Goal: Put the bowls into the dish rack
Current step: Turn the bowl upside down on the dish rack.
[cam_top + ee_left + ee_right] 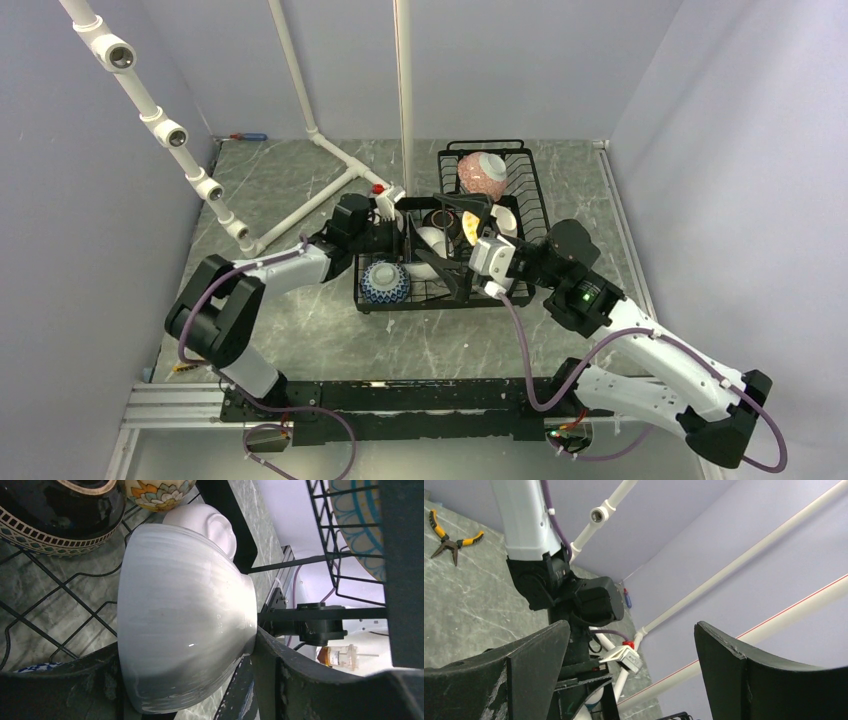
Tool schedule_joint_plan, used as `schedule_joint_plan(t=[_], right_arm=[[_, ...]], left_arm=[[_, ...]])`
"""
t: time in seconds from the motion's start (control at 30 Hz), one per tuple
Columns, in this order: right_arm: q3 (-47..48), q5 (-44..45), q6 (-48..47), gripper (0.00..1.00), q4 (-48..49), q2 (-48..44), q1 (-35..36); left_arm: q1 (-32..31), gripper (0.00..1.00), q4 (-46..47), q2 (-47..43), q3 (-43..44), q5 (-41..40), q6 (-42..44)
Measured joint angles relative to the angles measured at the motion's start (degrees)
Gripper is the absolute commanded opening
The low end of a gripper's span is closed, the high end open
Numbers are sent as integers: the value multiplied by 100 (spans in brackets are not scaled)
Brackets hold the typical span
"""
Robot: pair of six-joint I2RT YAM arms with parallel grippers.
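Note:
The black wire dish rack [520, 190] stands mid-table. My left gripper [408, 240] reaches into its lower tray and is shut on a plain white bowl [185, 615], which is tipped on its side with one finger at the rim and the other at the foot [187, 650]. A second white bowl [205, 522], a dark bowl with a patterned rim [55, 510] and a yellow flowered bowl [157, 490] sit behind it. A blue-patterned bowl [385, 282] lies in the tray's front left. A pink bowl [482, 172] sits in the raised basket. My right gripper [458, 243] hovers over the rack, open and empty [631, 635].
The pink bowl's teal-patterned inside [357, 525] shows through the raised basket's wires. The white pipe frame [300, 205] runs along the back left, close to the left arm. Pliers [451, 540] lie on the marble table left of the rack.

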Motion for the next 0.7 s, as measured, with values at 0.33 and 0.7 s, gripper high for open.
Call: schedule_joint_plan(t=[0.33,0.7], right_arm=[[0,-2,-2,100,-31,-103,0],[0,-2,-2,100,-85,-129,0]], left_arm=[[-76,3,739,483,2,33,-761],[-393,3,868,855,17,-68,-1075]])
